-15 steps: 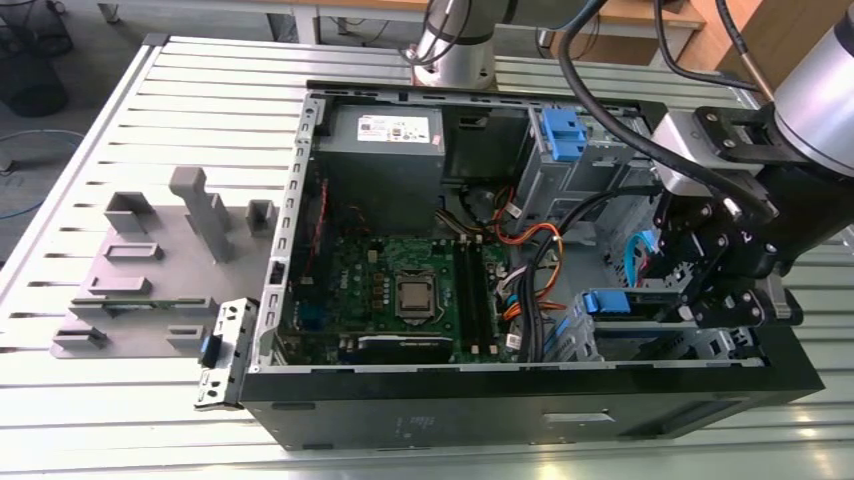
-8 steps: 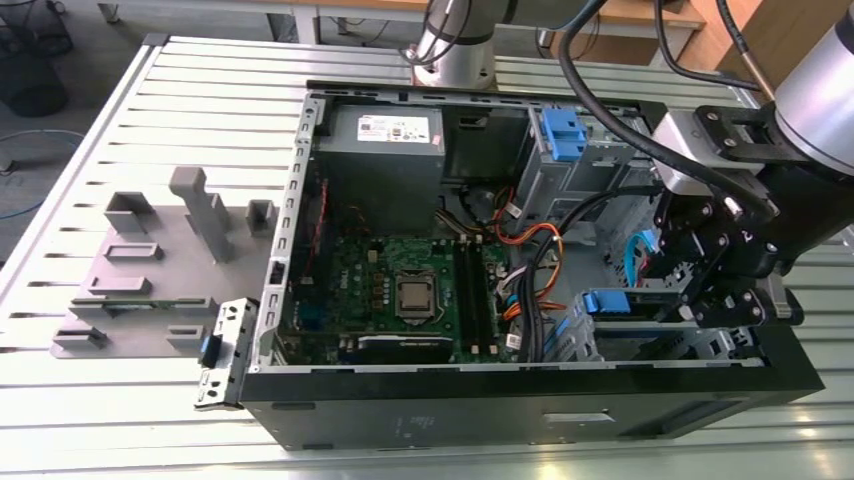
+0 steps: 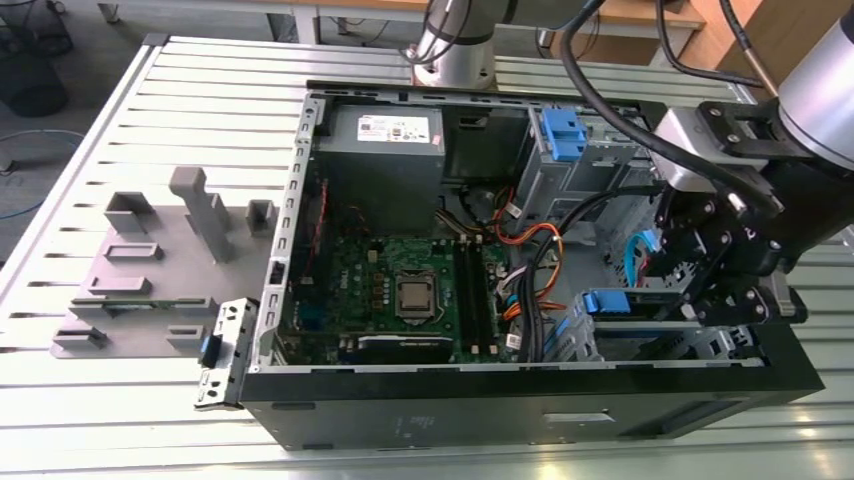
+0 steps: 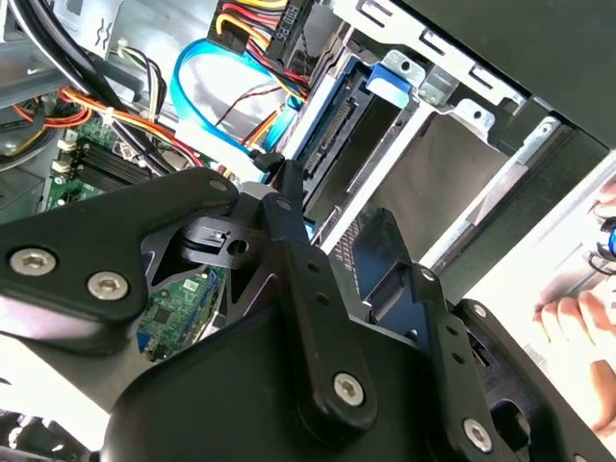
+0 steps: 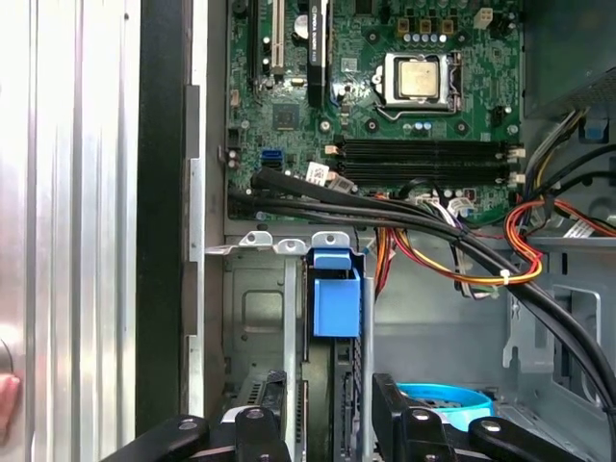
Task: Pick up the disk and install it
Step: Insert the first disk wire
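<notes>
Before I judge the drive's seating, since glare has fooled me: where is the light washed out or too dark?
Exterior view: even light, the drive cage shaded under the arm. First wrist view: the slatted table shows silver-grey; the disk in its blue carrier is well lit. Second wrist view: the table washes out white.

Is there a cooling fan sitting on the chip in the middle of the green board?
No, the square silver chip on the green board lies bare in the first wrist view, with nothing mounted over it.
</notes>
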`<state>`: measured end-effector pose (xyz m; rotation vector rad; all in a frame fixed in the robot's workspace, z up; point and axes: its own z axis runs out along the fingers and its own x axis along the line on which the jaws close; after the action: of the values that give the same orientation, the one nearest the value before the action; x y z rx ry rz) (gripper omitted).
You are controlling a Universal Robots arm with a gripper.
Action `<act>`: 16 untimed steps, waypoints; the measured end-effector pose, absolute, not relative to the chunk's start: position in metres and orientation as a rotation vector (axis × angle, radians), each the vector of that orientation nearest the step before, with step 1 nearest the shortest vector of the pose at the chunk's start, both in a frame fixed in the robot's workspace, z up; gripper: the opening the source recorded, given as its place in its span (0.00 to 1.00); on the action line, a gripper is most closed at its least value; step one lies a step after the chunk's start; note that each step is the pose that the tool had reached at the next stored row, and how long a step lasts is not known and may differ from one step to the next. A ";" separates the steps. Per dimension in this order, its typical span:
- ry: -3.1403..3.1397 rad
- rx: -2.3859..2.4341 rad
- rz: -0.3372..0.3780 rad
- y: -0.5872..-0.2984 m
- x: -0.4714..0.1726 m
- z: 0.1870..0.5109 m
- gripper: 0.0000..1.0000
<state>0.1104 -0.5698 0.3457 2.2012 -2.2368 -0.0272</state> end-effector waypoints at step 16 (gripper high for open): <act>-2.237 2.201 -0.028 -0.565 0.110 0.370 0.48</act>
<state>0.1104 -0.5648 0.3702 2.2014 -2.2370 -0.0276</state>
